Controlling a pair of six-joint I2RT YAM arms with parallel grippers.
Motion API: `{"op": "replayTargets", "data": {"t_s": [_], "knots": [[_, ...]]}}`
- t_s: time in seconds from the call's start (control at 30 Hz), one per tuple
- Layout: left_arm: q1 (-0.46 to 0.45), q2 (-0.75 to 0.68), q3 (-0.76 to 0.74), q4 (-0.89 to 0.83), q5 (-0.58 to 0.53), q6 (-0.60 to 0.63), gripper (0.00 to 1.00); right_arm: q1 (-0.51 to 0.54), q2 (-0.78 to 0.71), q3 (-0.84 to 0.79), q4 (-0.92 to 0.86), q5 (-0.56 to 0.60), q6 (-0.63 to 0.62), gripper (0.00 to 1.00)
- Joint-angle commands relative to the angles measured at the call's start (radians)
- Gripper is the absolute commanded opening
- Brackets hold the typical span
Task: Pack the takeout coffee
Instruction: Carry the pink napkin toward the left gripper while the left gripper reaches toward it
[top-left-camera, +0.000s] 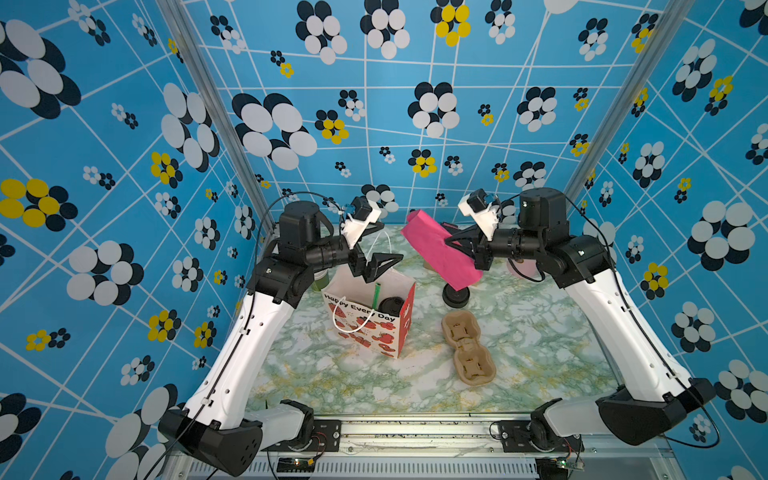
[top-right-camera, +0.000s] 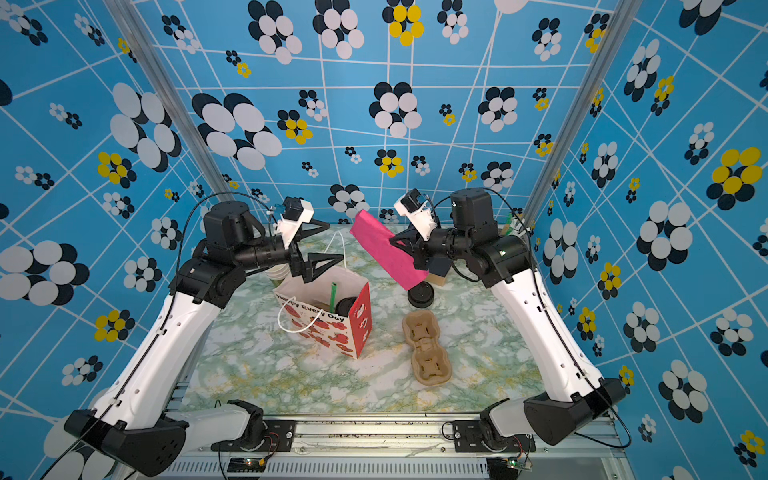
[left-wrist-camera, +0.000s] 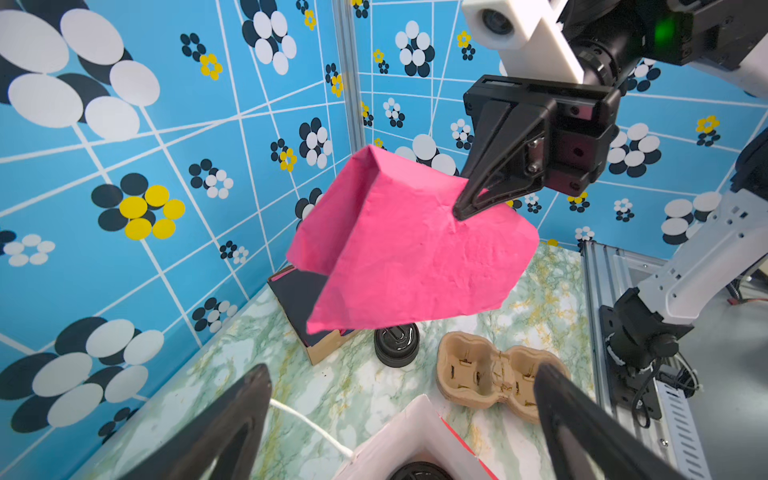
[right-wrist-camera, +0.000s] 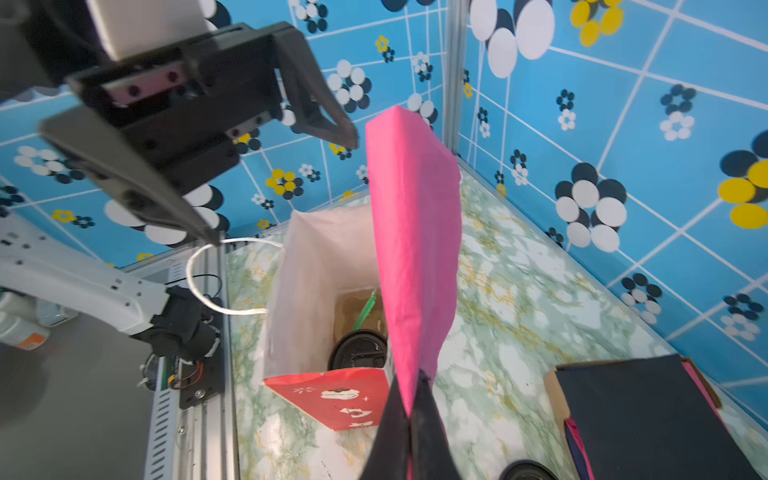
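Now left fingers (top-left-camera: 390, 243) (top-right-camera: 335, 243) (left-wrist-camera: 403, 368) are spread as wide as they go w/ nothing betw. them, hanging over the far rim of the bag (top-left-camera: 365, 328) (top-right-camera: 320, 330) (right-wrist-camera: 324, 266). In the right wrist view one left tip is right by the bag's white cord handle (right-wrist-camera: 232, 240); touching or not, can't tell.

Right fingers (top-left-camera: 447, 241) (top-right-camera: 391, 240) (left-wrist-camera: 459, 214) (right-wrist-camera: 415, 380) are shut tight, pinching a pink sheet (top-left-camera: 436, 249) (top-right-camera: 380, 249) (left-wrist-camera: 407, 257) (right-wrist-camera: 415, 228) nr its edge. Sheet is up in the air, tilted and folded over along one side, clear of the tabletop (top-left-camera: 540, 332). In both top views it hangs just right of the bag, its low corner over a lid stack (top-left-camera: 456, 296) (top-right-camera: 420, 296) (left-wrist-camera: 397, 345).

Coffee (top-left-camera: 390, 305) (top-right-camera: 347, 305) (right-wrist-camera: 359, 351) stands upright inside the bag, black lid showing, close to the red side wall. A green stick (top-left-camera: 376, 295) (right-wrist-camera: 365, 309) leans next to it, also in the bag.

Pulp carrier (top-left-camera: 467, 353) (top-right-camera: 428, 353) (left-wrist-camera: 490, 374) lies flat on the tabletop, right of the bag and apart from it. A box (left-wrist-camera: 303, 307) (right-wrist-camera: 648, 415) w/ dark and pink sheets sits nr the back wall, beside the lid stack.
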Motion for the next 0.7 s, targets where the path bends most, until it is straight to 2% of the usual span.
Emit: {"op": "replayTargets", "data": {"t_s": [0.0, 0.27, 0.43, 0.67], "knots": [[-0.012, 0.029, 0.043, -0.046, 0.056, 0.119, 0.99, 0.000, -0.045, -0.036, 0.003, -0.153, -0.042, 0.00], [-0.021, 0.065, 0.039, 0.002, 0.184, 0.198, 0.99, 0.012, -0.058, -0.068, -0.033, -0.225, -0.058, 0.00], [-0.028, 0.059, 0.017, 0.044, 0.214, 0.220, 0.99, 0.029, -0.051, -0.067, -0.069, -0.249, -0.081, 0.00], [-0.043, 0.099, 0.050, -0.055, 0.312, 0.275, 0.99, 0.033, -0.054, -0.073, -0.063, -0.268, -0.081, 0.00]]}}
